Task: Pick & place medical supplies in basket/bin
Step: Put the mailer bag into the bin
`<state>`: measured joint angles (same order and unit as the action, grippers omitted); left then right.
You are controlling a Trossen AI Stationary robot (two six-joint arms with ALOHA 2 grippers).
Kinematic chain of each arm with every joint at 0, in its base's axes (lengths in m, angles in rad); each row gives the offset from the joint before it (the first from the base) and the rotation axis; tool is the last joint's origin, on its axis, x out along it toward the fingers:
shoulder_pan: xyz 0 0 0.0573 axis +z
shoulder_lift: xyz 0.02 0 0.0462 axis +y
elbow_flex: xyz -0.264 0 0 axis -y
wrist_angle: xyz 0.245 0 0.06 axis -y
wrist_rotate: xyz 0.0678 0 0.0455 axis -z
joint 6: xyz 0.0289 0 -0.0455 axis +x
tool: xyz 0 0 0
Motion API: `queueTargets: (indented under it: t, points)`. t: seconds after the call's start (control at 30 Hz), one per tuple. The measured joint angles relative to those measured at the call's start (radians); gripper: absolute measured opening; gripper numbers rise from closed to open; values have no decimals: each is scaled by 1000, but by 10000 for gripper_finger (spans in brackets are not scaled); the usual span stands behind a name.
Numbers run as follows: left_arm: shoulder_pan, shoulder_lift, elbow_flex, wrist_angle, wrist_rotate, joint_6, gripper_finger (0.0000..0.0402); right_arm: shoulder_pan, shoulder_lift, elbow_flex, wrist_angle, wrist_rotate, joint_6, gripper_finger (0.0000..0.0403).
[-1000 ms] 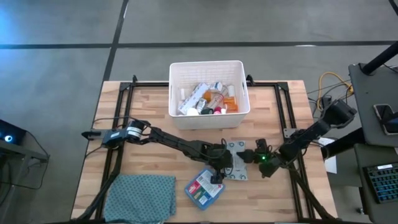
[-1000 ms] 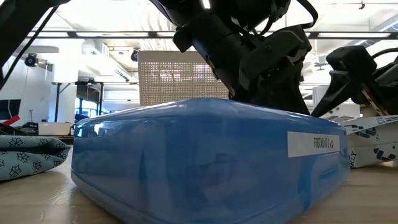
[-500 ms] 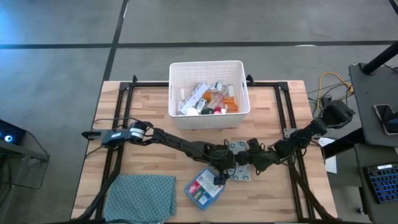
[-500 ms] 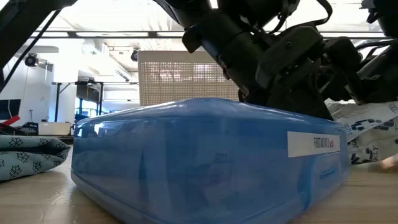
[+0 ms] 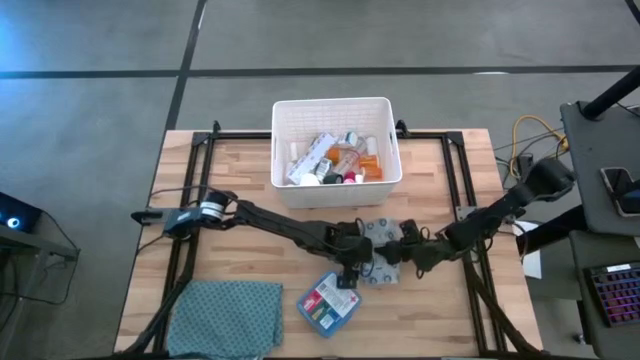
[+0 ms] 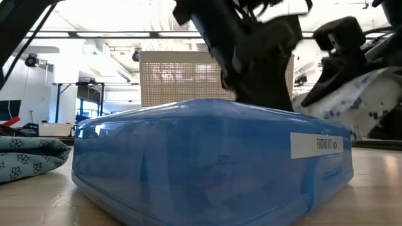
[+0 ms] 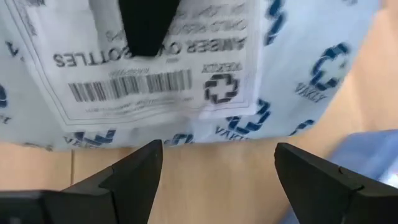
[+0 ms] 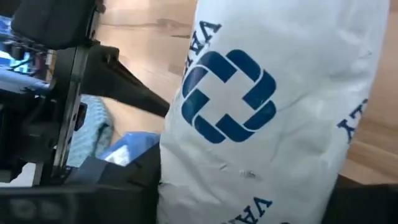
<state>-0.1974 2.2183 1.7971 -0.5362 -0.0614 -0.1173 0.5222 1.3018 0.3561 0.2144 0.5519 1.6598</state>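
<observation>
A white wipes pack printed with blue crosses is held up off the table between both grippers, in front of the white bin, which holds several bottles and tubes. My right gripper is shut on the pack's right end. My left gripper stands open just left of and nearer than the pack, its fingers apart over bare wood and touching nothing. A blue first-aid box lies flat on the table nearer than the pack. My right gripper pinches the wipes pack's right end between its two fingers, coming in low from the table's right. The soft pack bulges between the fingers and is tipped up at this end. Its left part is off the table too.
A teal patterned cloth lies folded at the near left. Black frame rails run along the table's sides. The left arm stretches low across the table from the left. Bare wood lies at the near right.
My right gripper has moved toward the table's left onto the wipes pack and shut on its right end. That end has crumpled and tipped up off the table. My left gripper has stayed open and shifted slightly toward the far edge.
</observation>
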Motion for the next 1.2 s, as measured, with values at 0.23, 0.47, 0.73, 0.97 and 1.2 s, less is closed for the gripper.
queueTargets:
  t: [0.23, 0.47, 0.73, 0.97, 1.2]
  points:
    - [-11, -109, -23, -39, -164, -47, 287, 0, -105, 47, -9, 72, -147, 152]
    - [-45, -267, -94, -112, -298, -199, 287, -35, -236, 272, -383, 80, -326, 153]
    - [-75, -500, -331, -152, -424, -455, 287, -230, -261, 635, -696, 104, -623, 165]
    - [-93, -776, -582, -136, -425, -728, 287, -665, -163, 853, -711, -151, -855, 167]
    - [-112, -1024, -787, 13, -284, -776, 287, -992, 121, 1011, -734, -610, -1014, 171]
